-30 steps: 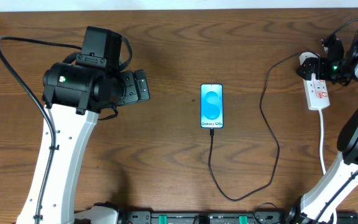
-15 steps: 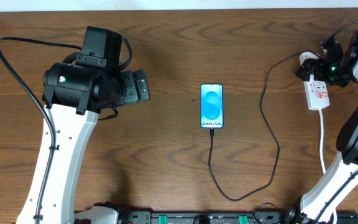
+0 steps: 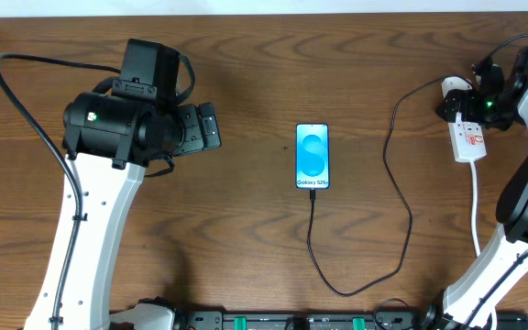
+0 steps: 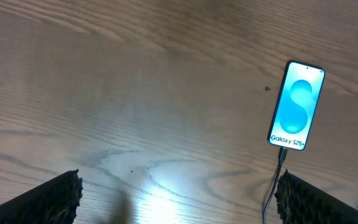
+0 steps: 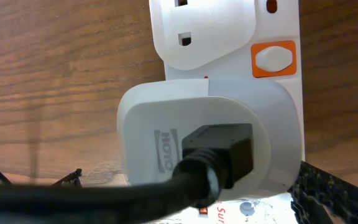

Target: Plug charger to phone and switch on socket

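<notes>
The socket [image 3: 468,136] lies near the right edge of the table [image 3: 246,238]. Its end outlet holds the white plug [image 5: 204,134] of the charger [image 3: 311,215], and an orange switch [image 5: 273,58] sits beside the next outlet. The black lead loops across the brown wood grain to the phone [image 3: 313,156], which lies flat mid-table, screen lit blue, with the tip seated in its bottom port. My left pincer [image 3: 209,126] hangs well left of the phone, spread wide and pinching nothing. My right pincer [image 3: 464,95] hovers low at the socket's plugged end, also spread wide, one pad on either side of the plug; I cannot tell whether they touch it
</notes>
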`<state>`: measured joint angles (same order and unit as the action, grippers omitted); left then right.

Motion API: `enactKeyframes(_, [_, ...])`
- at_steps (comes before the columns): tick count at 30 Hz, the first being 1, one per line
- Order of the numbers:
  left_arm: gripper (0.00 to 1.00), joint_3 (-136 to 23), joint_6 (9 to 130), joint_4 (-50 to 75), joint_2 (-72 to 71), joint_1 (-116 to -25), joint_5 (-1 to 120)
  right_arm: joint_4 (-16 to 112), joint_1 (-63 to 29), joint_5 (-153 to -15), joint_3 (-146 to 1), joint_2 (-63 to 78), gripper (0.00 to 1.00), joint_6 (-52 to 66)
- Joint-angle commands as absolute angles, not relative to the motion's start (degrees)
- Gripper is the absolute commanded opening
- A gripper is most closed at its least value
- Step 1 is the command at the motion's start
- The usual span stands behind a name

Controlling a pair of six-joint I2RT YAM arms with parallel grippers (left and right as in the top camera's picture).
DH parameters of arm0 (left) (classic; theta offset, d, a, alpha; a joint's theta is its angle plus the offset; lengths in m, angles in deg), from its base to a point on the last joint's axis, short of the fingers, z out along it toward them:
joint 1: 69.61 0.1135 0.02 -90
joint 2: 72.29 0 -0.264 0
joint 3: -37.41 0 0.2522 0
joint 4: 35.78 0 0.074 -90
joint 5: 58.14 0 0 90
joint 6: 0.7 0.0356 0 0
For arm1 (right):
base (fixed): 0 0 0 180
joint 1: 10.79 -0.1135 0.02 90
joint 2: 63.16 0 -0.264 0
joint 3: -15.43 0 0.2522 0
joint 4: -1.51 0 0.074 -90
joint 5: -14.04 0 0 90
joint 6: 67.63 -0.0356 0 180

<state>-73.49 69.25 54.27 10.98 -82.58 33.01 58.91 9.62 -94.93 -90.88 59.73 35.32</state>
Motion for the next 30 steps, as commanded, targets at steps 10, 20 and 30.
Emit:
enactKeyframes(10, [1.00,-73.82,69.77,54.47,11.19,-82.69,32.68,59.21,6.95,-103.23,-88.52,60.19,0.99,34.18])
enactKeyframes(20, [1.00,-73.82,69.77,54.44,11.19,-82.69,32.68,59.78,6.95,-103.34,-86.97,60.73,0.99,34.18])
enactKeyframes(30, [1.00,-73.82,69.77,54.44,11.19,-82.69,32.68,59.83,6.38,-104.67,-85.85,60.73,0.99,33.68])
